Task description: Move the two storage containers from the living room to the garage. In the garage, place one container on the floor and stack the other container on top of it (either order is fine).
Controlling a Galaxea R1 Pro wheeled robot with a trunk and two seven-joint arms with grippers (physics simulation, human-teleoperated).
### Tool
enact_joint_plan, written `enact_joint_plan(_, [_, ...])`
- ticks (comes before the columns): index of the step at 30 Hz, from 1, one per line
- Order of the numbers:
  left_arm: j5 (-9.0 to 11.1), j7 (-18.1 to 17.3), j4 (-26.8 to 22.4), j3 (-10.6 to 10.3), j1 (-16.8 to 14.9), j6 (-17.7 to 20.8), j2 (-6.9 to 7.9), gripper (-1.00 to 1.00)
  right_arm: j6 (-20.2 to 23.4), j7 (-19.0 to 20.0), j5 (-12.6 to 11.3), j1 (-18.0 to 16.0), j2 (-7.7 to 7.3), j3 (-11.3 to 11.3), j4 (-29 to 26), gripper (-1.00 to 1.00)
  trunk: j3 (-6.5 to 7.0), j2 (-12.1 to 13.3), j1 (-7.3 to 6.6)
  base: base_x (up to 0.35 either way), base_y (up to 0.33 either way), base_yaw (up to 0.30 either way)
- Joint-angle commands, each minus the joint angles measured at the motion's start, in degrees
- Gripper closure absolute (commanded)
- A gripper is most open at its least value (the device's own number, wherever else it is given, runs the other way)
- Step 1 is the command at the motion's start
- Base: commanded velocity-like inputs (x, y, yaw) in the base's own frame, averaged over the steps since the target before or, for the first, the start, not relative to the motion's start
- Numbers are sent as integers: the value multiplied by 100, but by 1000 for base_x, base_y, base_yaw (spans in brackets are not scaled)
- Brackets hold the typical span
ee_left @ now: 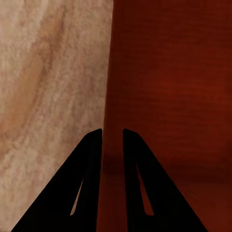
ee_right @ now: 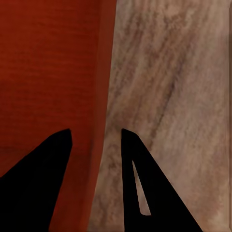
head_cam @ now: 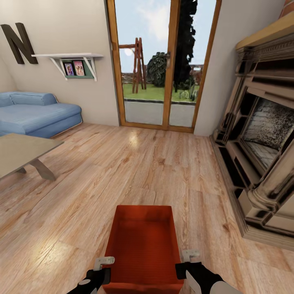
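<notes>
One red-orange storage container hangs low in front of me in the head view, open top up, above light wood plank flooring. My left gripper is shut on its left wall; in the left wrist view, the left gripper straddles the wall of the container with a narrow gap. My right gripper holds the right wall. In the right wrist view, the right gripper has one finger inside the container and one outside, set wider apart. This is a wood-floored room, not the garage.
A large stone fireplace lines the right side. A low table and a blue sofa stand at the left. Glass doors with a wooden frame are straight ahead, with open plank floor between.
</notes>
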Motion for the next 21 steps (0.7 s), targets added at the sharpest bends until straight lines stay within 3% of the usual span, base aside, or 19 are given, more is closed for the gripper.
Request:
enact_joint_plan(1, [14,60,3,55,-3,-22,4,100,46,-47,89,0,-3,41,-10,100,14,40,-24,0,0,0])
enact_joint_plan(21, [13,60,3,53,-3,-20,4,100,45,-47,90,0,5,41,-17,100,373,842,-463,0,0,0])
